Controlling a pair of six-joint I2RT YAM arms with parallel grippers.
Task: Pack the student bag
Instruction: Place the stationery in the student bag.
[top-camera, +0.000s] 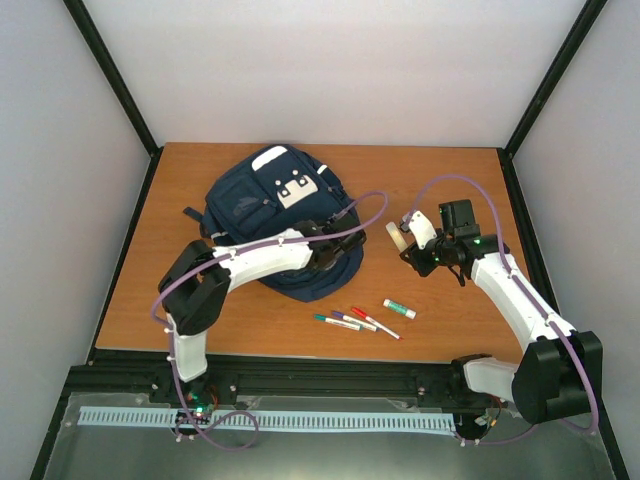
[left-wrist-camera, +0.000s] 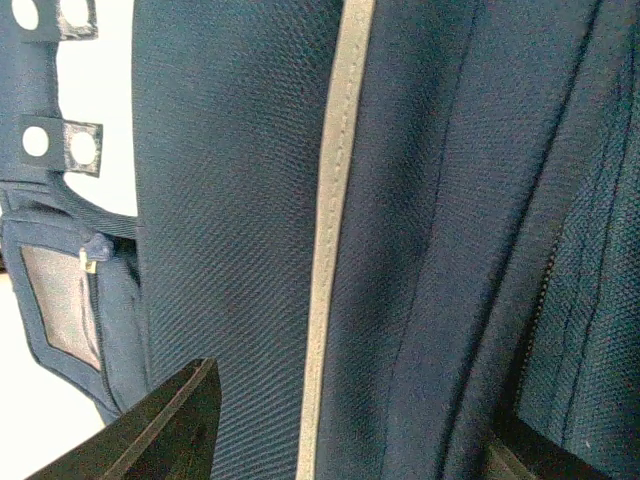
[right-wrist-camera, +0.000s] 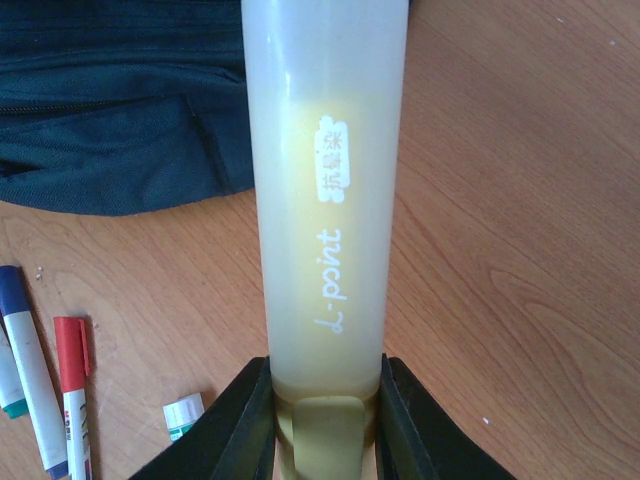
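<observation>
The navy student bag (top-camera: 262, 205) lies flat at the table's middle back, white patch upward. My left gripper (top-camera: 326, 254) moves just over the bag's near right part. In the left wrist view its jaws stand wide apart (left-wrist-camera: 350, 440) over navy fabric (left-wrist-camera: 220, 200) and a pale stripe (left-wrist-camera: 330, 250), holding nothing. My right gripper (top-camera: 414, 248) is shut on a pale yellow translucent tube (top-camera: 396, 237) and holds it above the wood, right of the bag. In the right wrist view the tube (right-wrist-camera: 325, 150), marked "L-point", sits between the jaws (right-wrist-camera: 325, 400), with the bag's edge (right-wrist-camera: 110, 110) at the upper left.
Three markers, green (top-camera: 324, 320), blue (top-camera: 346, 320) and red (top-camera: 376, 322), lie on the wood in front of the bag. A small glue stick (top-camera: 399, 309) lies to their right. Black frame posts stand at the table's corners.
</observation>
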